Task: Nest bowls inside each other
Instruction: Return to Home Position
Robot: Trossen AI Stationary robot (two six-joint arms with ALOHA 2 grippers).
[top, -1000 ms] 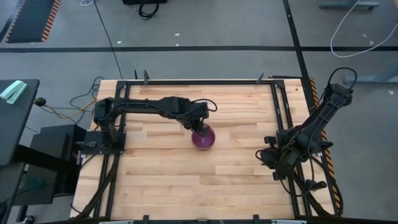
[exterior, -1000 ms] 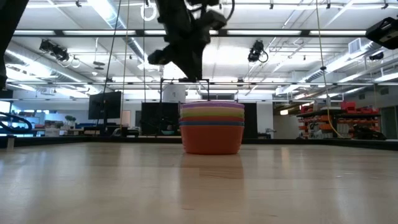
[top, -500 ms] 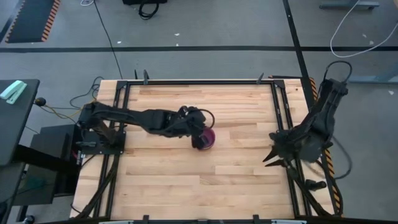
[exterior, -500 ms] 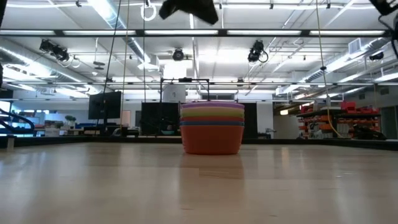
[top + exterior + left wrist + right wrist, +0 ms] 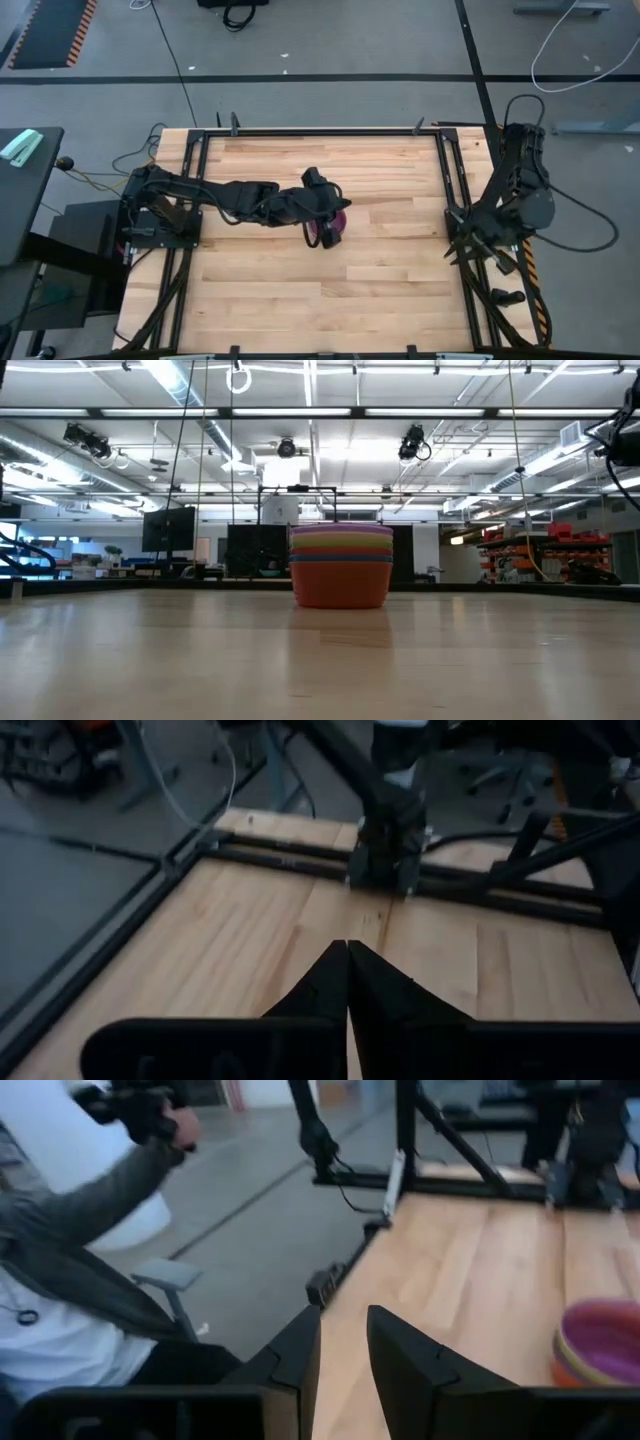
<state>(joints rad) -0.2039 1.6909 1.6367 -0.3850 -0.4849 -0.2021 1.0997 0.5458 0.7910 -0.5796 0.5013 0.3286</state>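
One stack of small round glossy plastic bowls near the middle of the pale wooden table, orange at the bottom and purple on top, each tucked inside the next. Looks fully nested, with nothing left to add. Left gripper high above the stack, fingers pressed tight together and holding nothing. Right gripper far off at the table's 3 o'clock edge, fingers a narrow gap apart, also holding nothing. Past the 6 o'clock edge, a person's grey sleeve. Probably very light and stiff, these bowls, and smooth enough to slip. Easy to knock or slide with one bump. Best to pinch a single bowl by its thin rim, one finger inside and one outside. For moving the whole stack, better to hold low on the orange bottom bowl, to keep the upper ones from pulling loose.
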